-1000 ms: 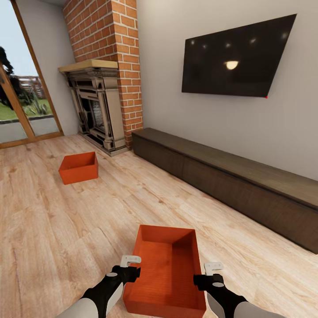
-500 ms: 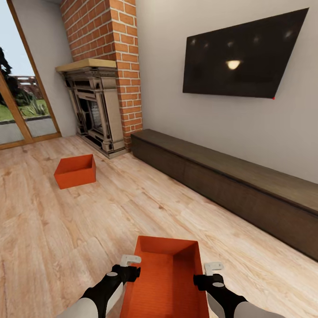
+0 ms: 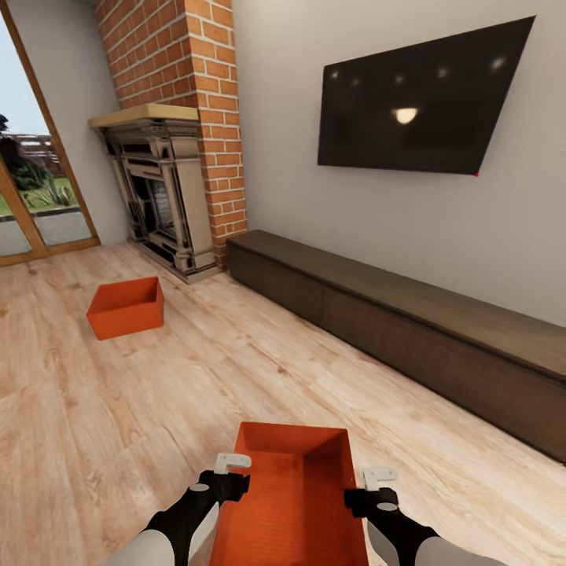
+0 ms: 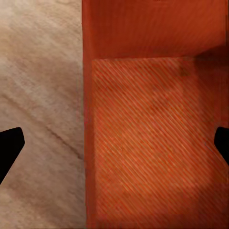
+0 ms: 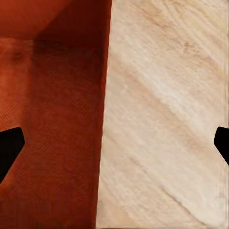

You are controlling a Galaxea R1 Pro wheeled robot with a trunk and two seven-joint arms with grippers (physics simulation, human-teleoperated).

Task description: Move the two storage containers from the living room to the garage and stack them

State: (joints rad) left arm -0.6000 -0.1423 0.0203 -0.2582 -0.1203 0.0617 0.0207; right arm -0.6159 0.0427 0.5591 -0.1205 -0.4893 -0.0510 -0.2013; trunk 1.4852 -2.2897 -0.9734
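Bright even daylight, sharp, soft shadows

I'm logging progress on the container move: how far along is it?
Nothing looks finished: both bins sit on the living room's wood plank floor. In hand: the left gripper and right gripper are open, each hovering above a side wall of the near storage container, not yet closed on it. Left: gripping it, fetching the far storage container by the fireplace, and stacking both in the garage.
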